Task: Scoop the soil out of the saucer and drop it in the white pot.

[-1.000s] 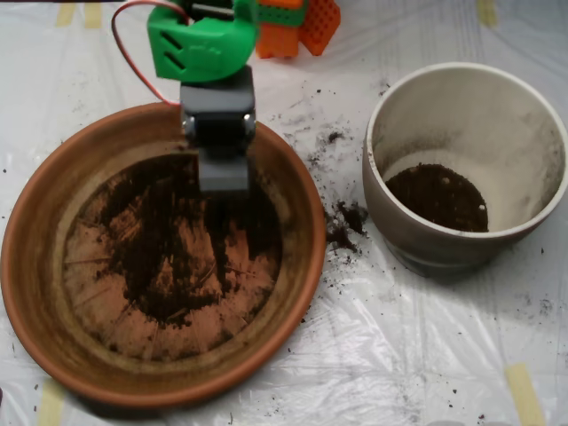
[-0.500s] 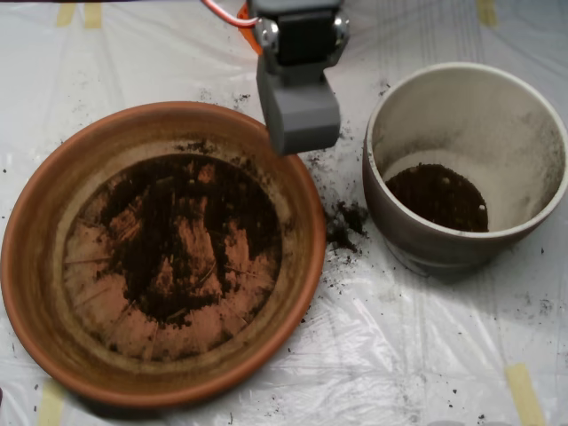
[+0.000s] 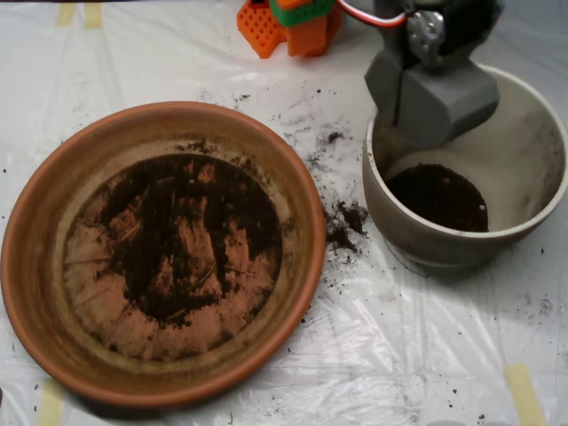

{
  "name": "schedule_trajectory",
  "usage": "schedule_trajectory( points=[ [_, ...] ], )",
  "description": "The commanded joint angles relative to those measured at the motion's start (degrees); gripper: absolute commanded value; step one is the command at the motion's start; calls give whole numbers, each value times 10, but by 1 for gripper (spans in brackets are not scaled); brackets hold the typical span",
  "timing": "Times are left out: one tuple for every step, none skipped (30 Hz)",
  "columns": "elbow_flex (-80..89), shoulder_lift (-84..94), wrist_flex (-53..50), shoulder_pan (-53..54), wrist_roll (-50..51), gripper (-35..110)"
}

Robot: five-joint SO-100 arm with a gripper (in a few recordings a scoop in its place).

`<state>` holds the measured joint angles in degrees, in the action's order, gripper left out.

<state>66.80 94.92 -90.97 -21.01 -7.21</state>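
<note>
Hovering over the upper-left rim of the round, deep off-white ceramic pot [image 3: 524, 209], our grey clamshell scoop [image 3: 432, 105] now sits above the pot's mouth; a second ago it was down in the large, shallow terracotta saucer [image 3: 35, 266], and half a second ago it was crossing the gap between the two vessels. We read its halves as pressed together, with no gap showing from above, so any load would be tucked inside, though we cannot see its contents.

Inside the pot, a patch of dark, crumbly potting soil [image 3: 437, 197] covers the bottom, looking the same as in both earlier views, so we judge nothing has been released yet. Left of the pot, spilled crumbs [image 3: 342, 226] lie on the clear plastic sheet [image 3: 399, 355], just beside its wall. Further left, only a narrow gap from the pot, the saucer holds a thin smear of soil across its ridged base.

The carry looks essentially complete; we think the next step is parting the shells over the pot's centre. Several more trips seem needed.
</note>
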Motion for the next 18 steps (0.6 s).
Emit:
schedule_trajectory(
  points=[
    [-62, -4, -9, -39, -12, 0],
    [-69, -11, -17, -45, -15, 0],
    [-72, -16, -21, -48, -20, 1],
    [-75, -18, -26, -51, -24, 10],
    [-74, -16, -27, -51, -24, 16],
    [-74, -14, -30, -51, -24, 20],
    [-75, -12, -33, -51, -24, 22],
    [-75, -9, -35, -51, -26, 26],
    [-77, -7, -39, -51, -27, 29],
    [-83, -7, -46, -51, -33, 36],
    [-84, -7, -50, -52, -39, 41],
    [-84, -6, -53, -52, -39, 42],
    [-86, -5, -56, -51, -39, 43],
    [-86, -4, -57, -49, -40, 44],
    [-85, -2, -58, -47, -42, 44],
    [-85, 0, -60, -45, -43, 45],
    [-83, 2, -60, -44, -45, 45],
    [-82, 4, -60, -44, -45, 45]
  ],
)
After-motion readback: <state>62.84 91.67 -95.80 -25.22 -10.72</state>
